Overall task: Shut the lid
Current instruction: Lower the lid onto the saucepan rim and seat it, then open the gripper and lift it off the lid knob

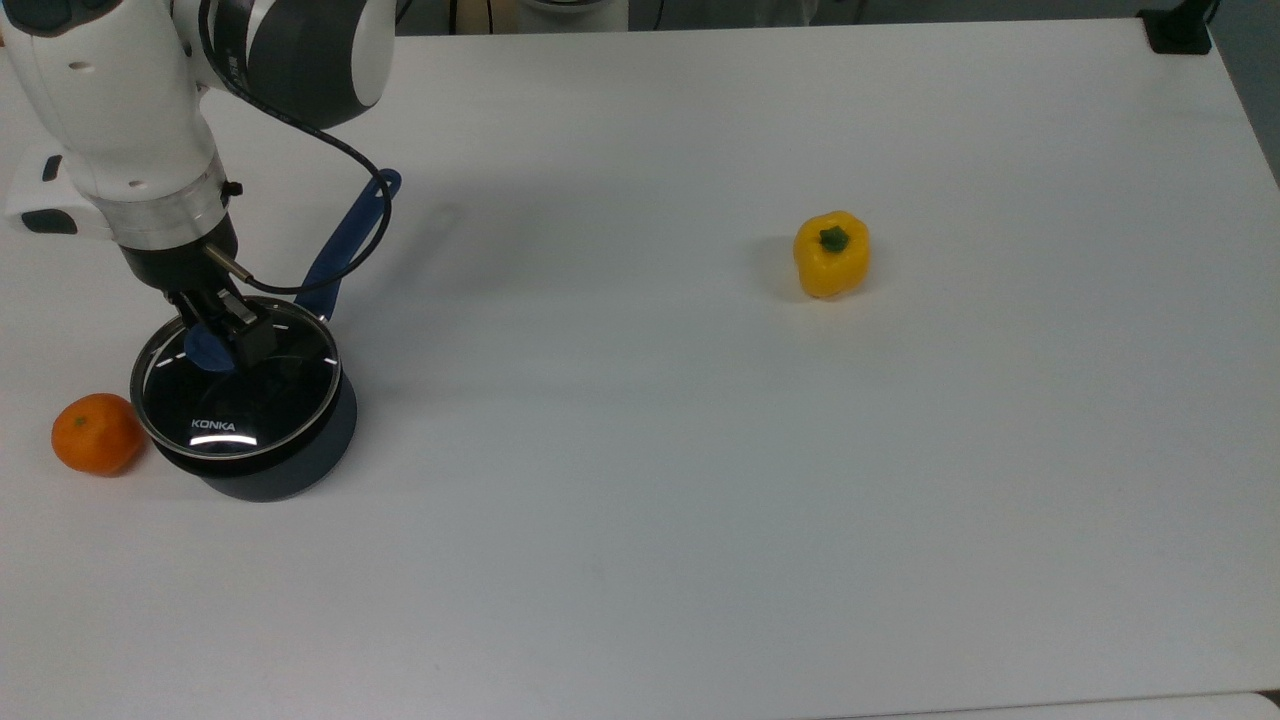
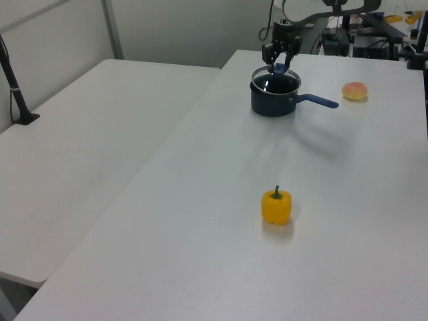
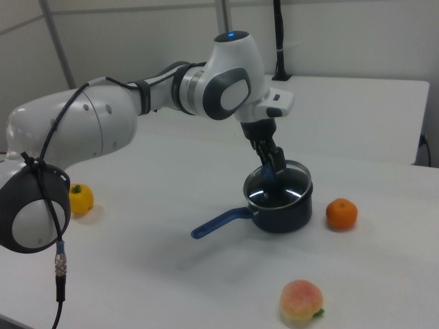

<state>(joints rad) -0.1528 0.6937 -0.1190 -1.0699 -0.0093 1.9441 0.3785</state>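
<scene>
The round glass lid (image 1: 237, 385) (image 3: 280, 186) with a metal rim and white KONKA lettering lies over the mouth of the dark blue saucepan (image 1: 270, 470) (image 2: 273, 100) (image 3: 288, 214) at the top view's left. My gripper (image 1: 222, 335) (image 2: 278, 60) (image 3: 269, 168) comes straight down from above and is shut on the lid's blue knob (image 1: 205, 348). The pan's blue handle (image 1: 345, 240) (image 3: 218, 223) points toward the top view's upper edge.
An orange (image 1: 95, 433) (image 3: 341, 213) sits just beside the pan. A yellow bell pepper (image 1: 831, 254) (image 2: 276, 206) (image 3: 80, 198) stands far off on the white table (image 1: 700, 450). A peach (image 2: 354, 90) (image 3: 301, 301) lies on the handle side. A black cable (image 1: 350, 250) hangs from my wrist.
</scene>
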